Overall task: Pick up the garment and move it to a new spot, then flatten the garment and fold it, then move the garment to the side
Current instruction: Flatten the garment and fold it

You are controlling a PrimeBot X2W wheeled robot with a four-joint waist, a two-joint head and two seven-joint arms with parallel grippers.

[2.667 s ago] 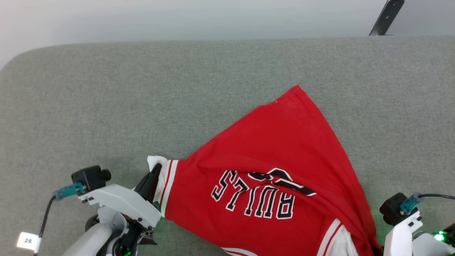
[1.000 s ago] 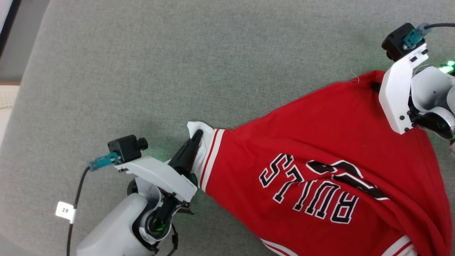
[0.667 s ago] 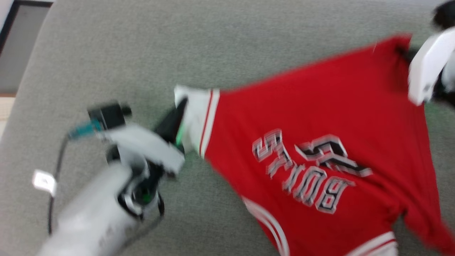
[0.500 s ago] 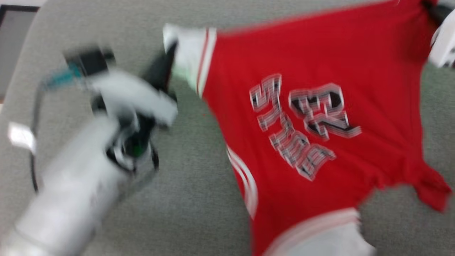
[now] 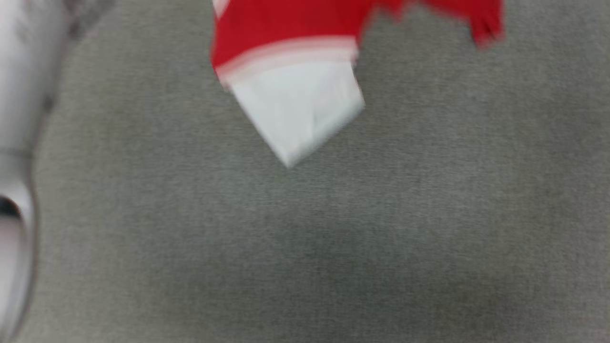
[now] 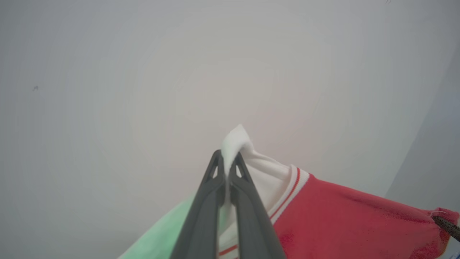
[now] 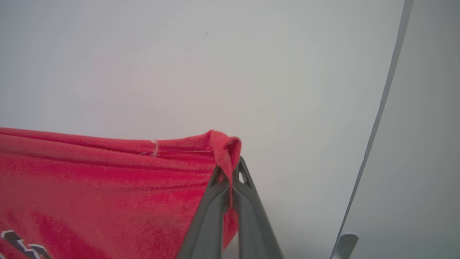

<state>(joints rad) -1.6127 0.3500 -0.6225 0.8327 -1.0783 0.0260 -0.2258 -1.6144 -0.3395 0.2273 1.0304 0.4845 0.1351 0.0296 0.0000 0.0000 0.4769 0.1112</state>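
Your left gripper (image 6: pixel 227 160) clamps the white sleeve of the garment (image 6: pixel 341 223). Your right gripper (image 7: pixel 230 172) clamps its red corner.

One garment (image 5: pixel 286 24). It has two white sleeves (image 5: pixel 298 105), one in the head view and one in the left wrist view. There are two grippers, the left gripper (image 6: pixel 226 158) and the right gripper (image 7: pixel 230 166), each with two dark fingers (image 6: pixel 201 216), four in all. One pale forearm (image 5: pixel 19 95) at the left. One grey pad (image 5: pixel 333 247). One pale wall (image 6: pixel 125 72). One thin grey bar (image 7: pixel 381 100) at the right.
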